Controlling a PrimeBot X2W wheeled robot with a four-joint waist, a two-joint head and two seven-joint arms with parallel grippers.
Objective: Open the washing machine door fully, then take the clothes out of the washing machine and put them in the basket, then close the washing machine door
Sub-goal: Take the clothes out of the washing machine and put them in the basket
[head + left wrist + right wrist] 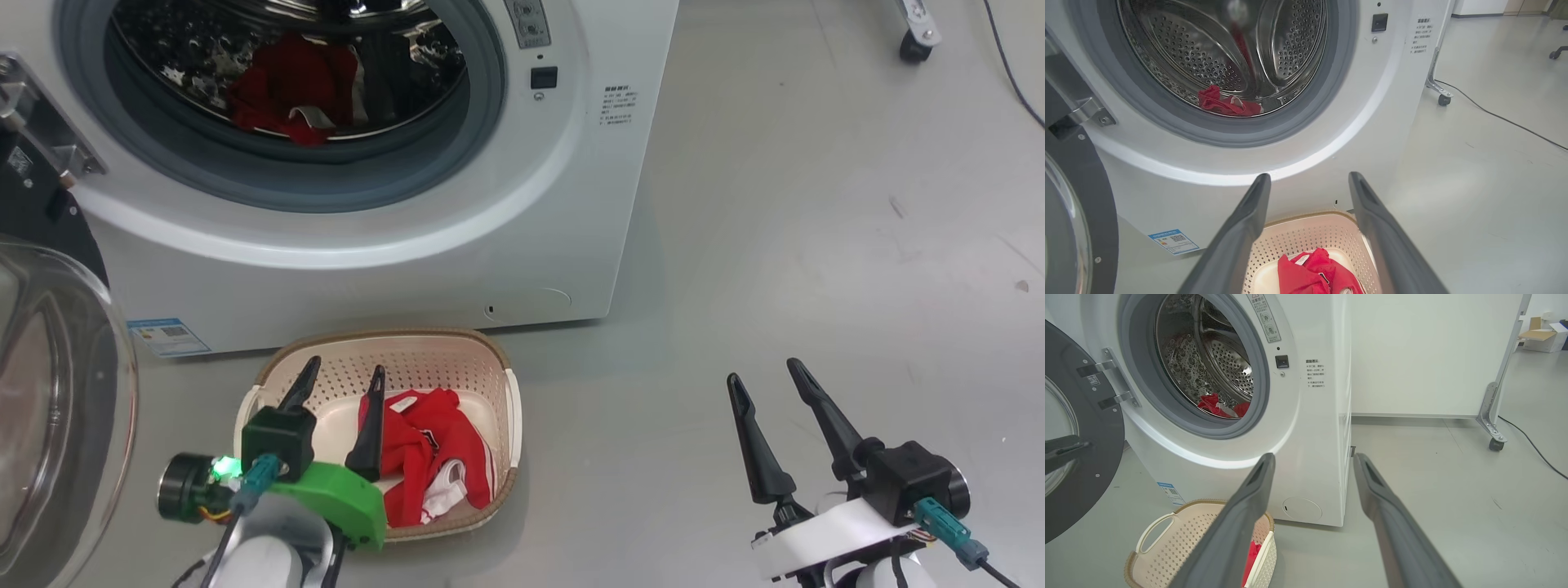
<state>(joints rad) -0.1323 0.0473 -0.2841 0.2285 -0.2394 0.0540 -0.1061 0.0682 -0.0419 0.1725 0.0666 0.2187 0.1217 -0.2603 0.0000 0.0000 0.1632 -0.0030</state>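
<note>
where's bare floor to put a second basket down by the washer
Widest free patch: the floor right of the washing machine and basket, out to the castor frame and down to the right end effector. Crowded on the left: the open door hangs beside the basket, the left end effector hovers over it, and red clothes cover its right half.

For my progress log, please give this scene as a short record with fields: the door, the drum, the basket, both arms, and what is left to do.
door: washing machine door swung open to the left
drum: red clothes lying inside the washing machine
basket: basket on the floor in front of the machine, red garment inside
left arm: left gripper open, empty, over the basket
right arm: right gripper open, empty, over the floor
left to do: drum not emptied, door not closed
</note>
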